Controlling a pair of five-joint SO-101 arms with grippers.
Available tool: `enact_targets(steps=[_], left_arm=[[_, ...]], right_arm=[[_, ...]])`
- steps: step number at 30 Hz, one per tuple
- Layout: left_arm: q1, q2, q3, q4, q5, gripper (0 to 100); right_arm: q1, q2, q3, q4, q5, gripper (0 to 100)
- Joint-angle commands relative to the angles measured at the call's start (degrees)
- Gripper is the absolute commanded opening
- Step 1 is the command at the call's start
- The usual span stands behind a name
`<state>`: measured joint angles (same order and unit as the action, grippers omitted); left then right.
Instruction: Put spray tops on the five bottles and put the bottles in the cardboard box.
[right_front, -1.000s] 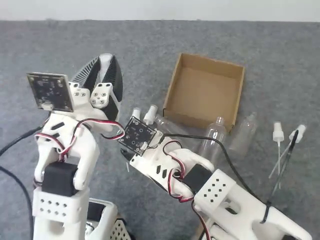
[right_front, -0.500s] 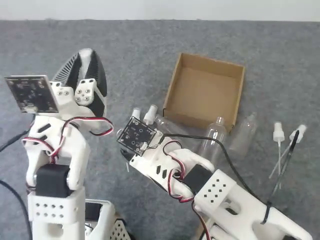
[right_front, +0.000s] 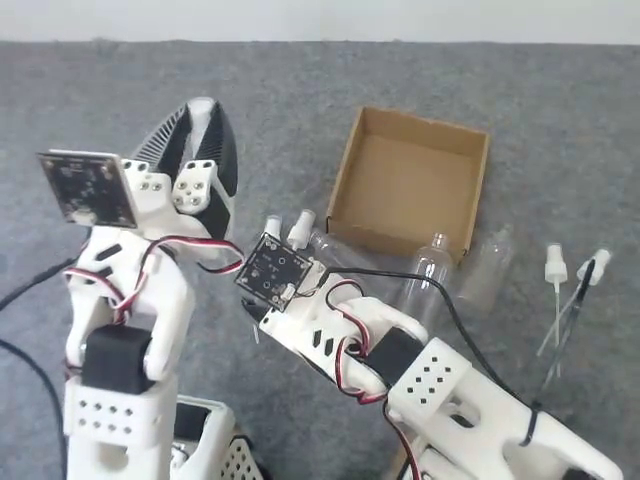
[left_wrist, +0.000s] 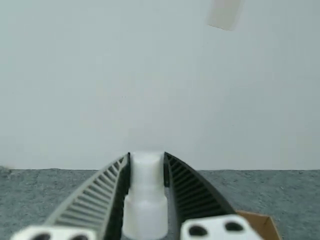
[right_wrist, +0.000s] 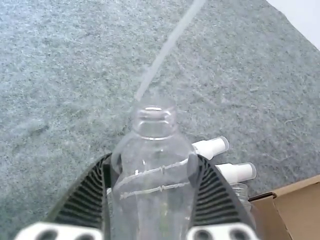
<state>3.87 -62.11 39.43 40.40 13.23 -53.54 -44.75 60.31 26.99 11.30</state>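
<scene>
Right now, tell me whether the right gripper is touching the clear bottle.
Touching. Right wrist view shows the right gripper clamped against both sides of the clear bottle.

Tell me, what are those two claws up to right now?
Left gripper shut on spray top, held high. Right gripper shut on uncapped bottle, dip tube near its mouth. Nothing blocking.
</scene>
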Motion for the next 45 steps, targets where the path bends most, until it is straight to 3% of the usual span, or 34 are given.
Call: enact_targets(steps=[1, 17, 24, 35, 42, 45], left_arm=[[0.4, -1.0, -3.6, 0.4, 0.4, 1], [0.4, -1.1, 3.9, 0.5, 0.6, 1], [0.4, -1.1, 3.8, 4.4, 6.8, 1], [0.5, -1.1, 1.8, 13.3, 5.2, 1], [3.9, -1.1, 2.0, 15.5, 4.8, 1], [4.5, -1.1, 1.9, 16.3, 1.6, 1]], right_arm=[[0.0, -2.5, -0.5, -0.9, -0.7, 0.6], [0.0, -2.6, 0.3, -1.1, -0.7, 0.6], [1.1, -2.6, 0.3, -1.5, -0.8, 0.6], [4.4, -2.4, 6.8, -20.3, -8.0, 0.6], [5.7, -1.8, 7.3, -22.6, -8.4, 0.6], [6.2, -1.8, 7.0, -23.0, -8.3, 0.6]])
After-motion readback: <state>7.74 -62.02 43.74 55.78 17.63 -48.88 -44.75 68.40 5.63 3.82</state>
